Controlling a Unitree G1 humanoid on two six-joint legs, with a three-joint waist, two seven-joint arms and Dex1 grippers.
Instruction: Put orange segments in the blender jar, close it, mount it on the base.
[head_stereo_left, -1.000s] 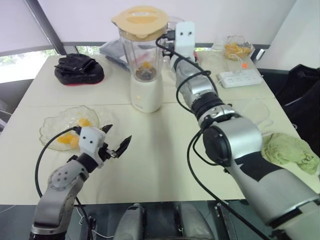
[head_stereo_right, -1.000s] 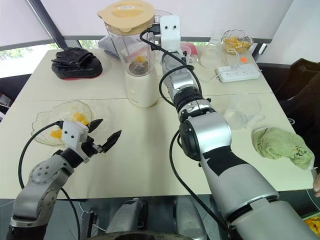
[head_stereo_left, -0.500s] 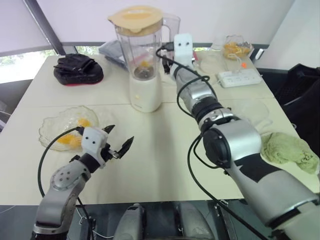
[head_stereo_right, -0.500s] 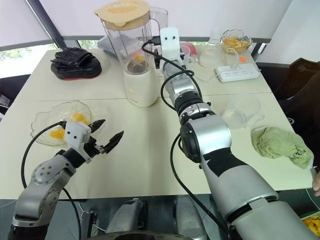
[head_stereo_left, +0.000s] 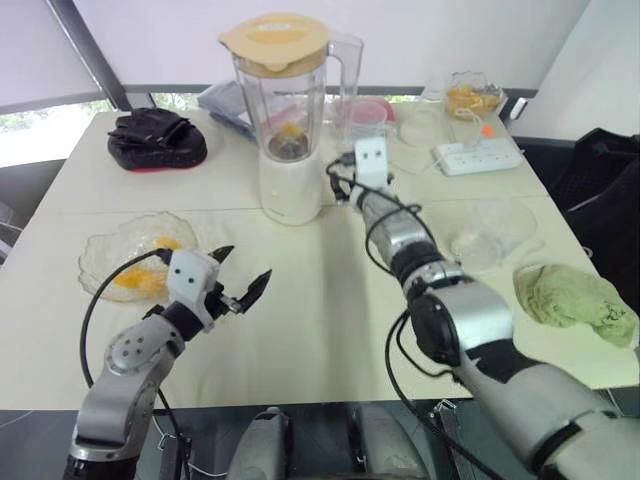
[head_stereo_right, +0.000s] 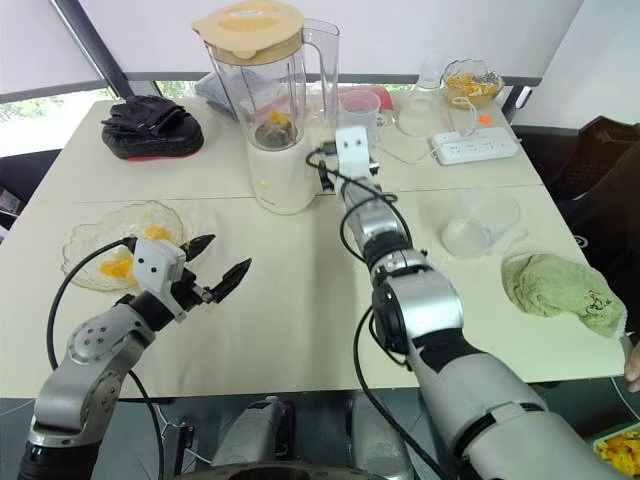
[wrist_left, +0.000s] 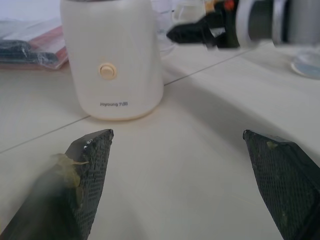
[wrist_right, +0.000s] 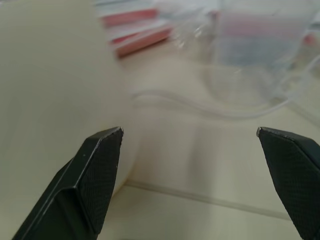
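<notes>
The clear blender jar (head_stereo_left: 285, 95) stands on the cream-white base (head_stereo_left: 290, 190) with a pale orange lid (head_stereo_left: 275, 32) on top. Orange segments (head_stereo_left: 290, 130) lie at its bottom. More orange segments (head_stereo_left: 135, 280) rest in a glass bowl (head_stereo_left: 105, 250) at the left. My right gripper (head_stereo_left: 340, 185) is open and empty, level with the base, just to its right. In the right wrist view its fingers (wrist_right: 100, 165) stand wide apart with the base (wrist_right: 50, 90) beside one of them. My left gripper (head_stereo_left: 240, 280) is open and empty above the table, right of the glass bowl, facing the base (wrist_left: 112, 55).
A clear measuring cup (head_stereo_left: 365, 120) stands right behind the right gripper. A clear cup with a handle and a green cloth (head_stereo_left: 575, 300) lie at the right. A power strip (head_stereo_left: 478, 157) and a bowl of fruit (head_stereo_left: 475, 98) are at the back right, a black pouch (head_stereo_left: 155, 138) at the back left.
My right arm has come down from beside the jar's handle to the level of the base. The left arm has stayed where it was, open.
</notes>
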